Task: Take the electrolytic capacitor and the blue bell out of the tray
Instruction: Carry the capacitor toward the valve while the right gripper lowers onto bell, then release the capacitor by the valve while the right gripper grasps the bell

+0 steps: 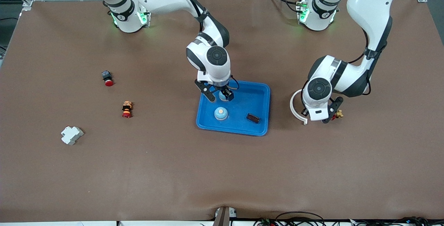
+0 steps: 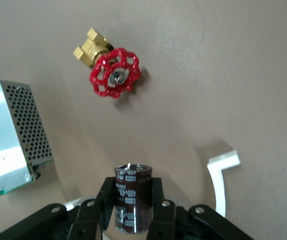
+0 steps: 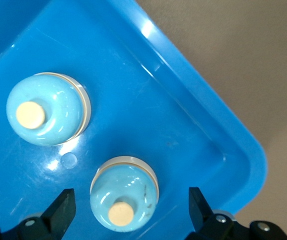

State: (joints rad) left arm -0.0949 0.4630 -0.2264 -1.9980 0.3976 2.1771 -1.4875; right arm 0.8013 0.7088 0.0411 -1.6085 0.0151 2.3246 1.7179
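Note:
My right gripper hangs open over the blue tray. A light blue bell rests in the tray between its spread fingers, which stand apart from it. A second bell sits in the tray nearer the front camera, and a dark capacitor lies beside it toward the left arm's end. My left gripper is shut on another dark brown capacitor, held on its side over bare table off the tray's left-arm end. In the front view the left hand hides that capacitor.
A red-handled brass valve and a white curved piece lie under the left hand, with a perforated metal box beside them. Toward the right arm's end lie a red push button, a red and yellow part and a white block.

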